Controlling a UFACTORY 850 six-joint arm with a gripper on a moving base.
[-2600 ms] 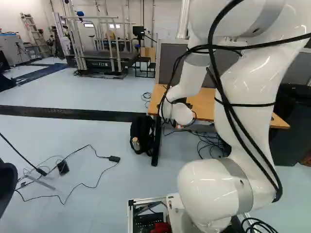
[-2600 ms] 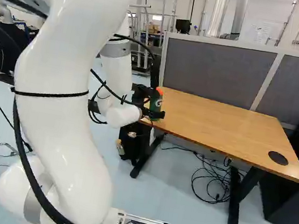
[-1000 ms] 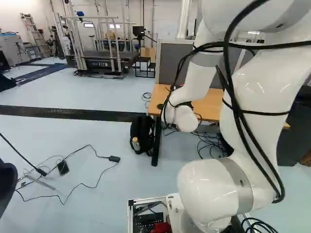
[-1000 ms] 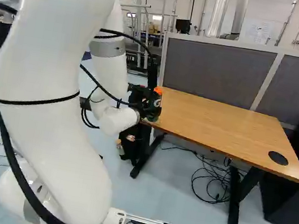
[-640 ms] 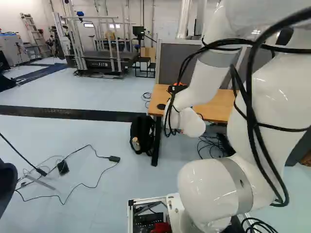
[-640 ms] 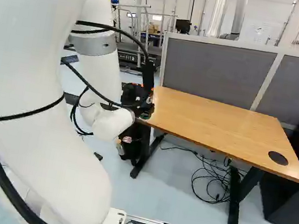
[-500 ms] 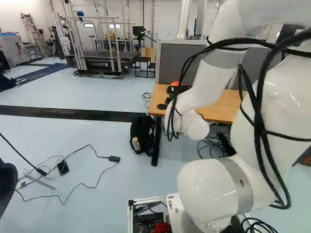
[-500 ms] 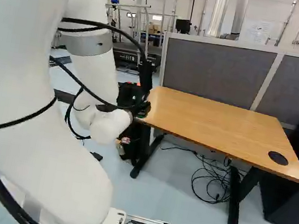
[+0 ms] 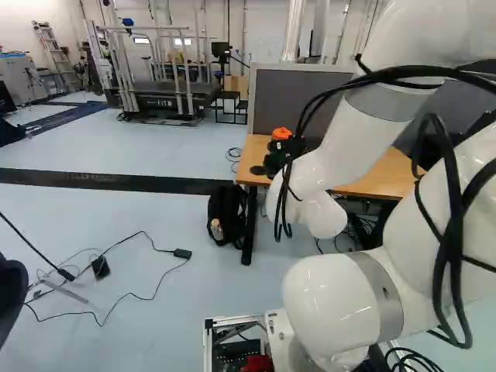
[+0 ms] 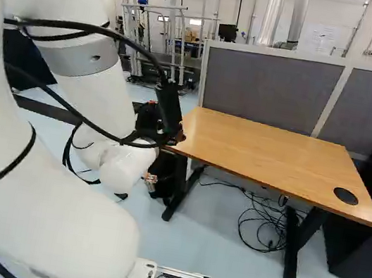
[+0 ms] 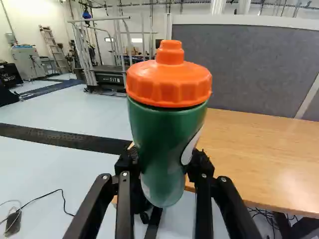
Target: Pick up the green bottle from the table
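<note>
The green bottle point(image 11: 162, 127) is off the surface point(image 11: 259, 159), pinched in the gripper point(image 11: 165, 160), whose two fingers point(image 11: 203, 167) press in from opposite sides of its tapering lower part. It leans slightly, with the orange lid point(image 11: 169, 82) uppermost and the rounded base hanging free; in the wrist view the floor point(image 11: 75, 114) shows behind that base. In the left base view the lid appears against the left end of the surface, close to the arm point(image 9: 322, 167).

The lifting looks done, and what is left is probably to keep the hold and carry the bottle clear of the surface's near edge. The body looks like squeezable plastic, soft-walled and smooth, light if empty, top-heavy if full, since the grip sits below the broad shoulder. That flare should help stop it sliding down through the pads. A firm, moderate squeeze suits it: too hard may dent the wall, too loose may let it tip or swivel. The lid seems stiffer, but the narrow part is the better hold.
</note>
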